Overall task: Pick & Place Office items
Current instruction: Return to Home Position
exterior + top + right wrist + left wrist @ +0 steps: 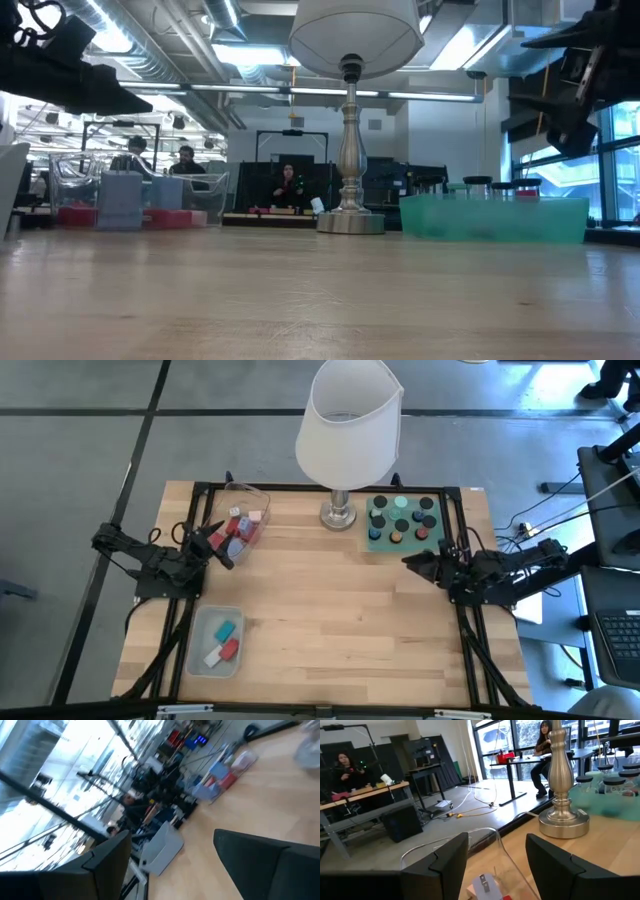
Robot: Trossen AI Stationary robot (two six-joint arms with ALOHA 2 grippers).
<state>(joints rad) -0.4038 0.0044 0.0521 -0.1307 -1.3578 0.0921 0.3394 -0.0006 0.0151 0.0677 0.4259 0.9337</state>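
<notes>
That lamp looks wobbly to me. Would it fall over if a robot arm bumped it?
Probably it could tip: the lamp holds a big white shade high on a thin stem. Its round metal base looks heavy, so a low nudge might only slide it.

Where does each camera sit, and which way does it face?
High: overhead, facing down at a slant; left gripper, right gripper show.
Low: tabletop height, facing level across; lamp ahead, left arm, right arm overhead.
Left wrist: left arm, past open fingers toward clear tray.
Right wrist: right arm, past its fingers across table.
Shared: lamp, high and low.
</notes>
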